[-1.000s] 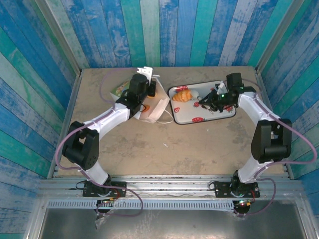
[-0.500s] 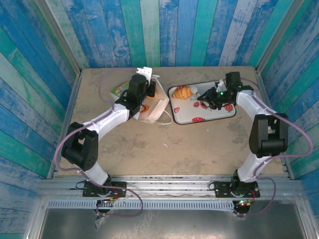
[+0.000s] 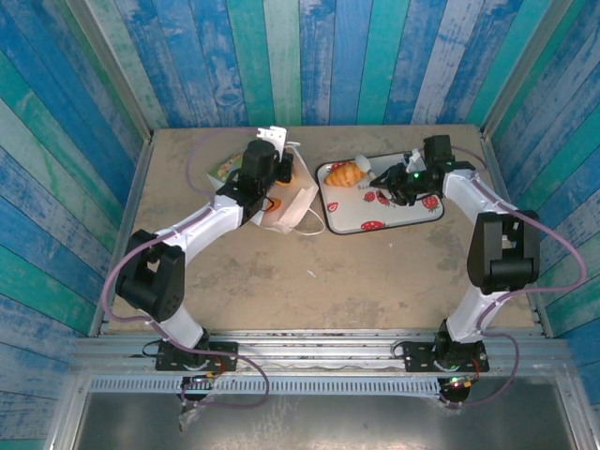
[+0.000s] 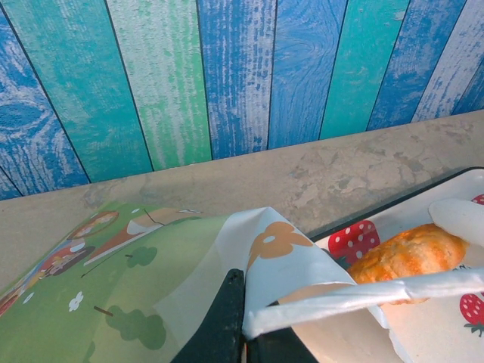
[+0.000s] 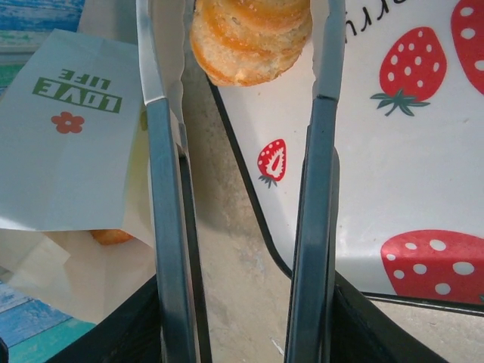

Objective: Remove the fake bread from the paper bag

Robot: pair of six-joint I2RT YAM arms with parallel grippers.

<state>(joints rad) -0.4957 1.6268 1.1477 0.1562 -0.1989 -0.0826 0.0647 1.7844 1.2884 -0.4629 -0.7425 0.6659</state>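
The white paper bag (image 3: 292,201) lies on the table left of the tray, and my left gripper (image 3: 273,180) is shut on its upper edge (image 4: 243,302). The bag's logo side (image 5: 76,128) faces the right wrist camera, and an orange piece of fake bread (image 5: 112,237) peeks from its mouth. A golden-brown fake bread (image 3: 348,174) rests at the tray's left end (image 4: 408,253). My right gripper (image 3: 405,182) holds metal tongs (image 5: 162,189). The tongs' two arms stand apart on either side of that bread (image 5: 253,38).
The strawberry-printed tray (image 3: 403,214) sits at the back right, its black rim (image 5: 249,189) close to the bag. A green picture is printed on the bag at the left. Blue-green plank walls enclose the table on three sides.
My right gripper has shifted left along the tray with the tongs, bringing their tips up to the bread. The left arm and the bag have stayed still.
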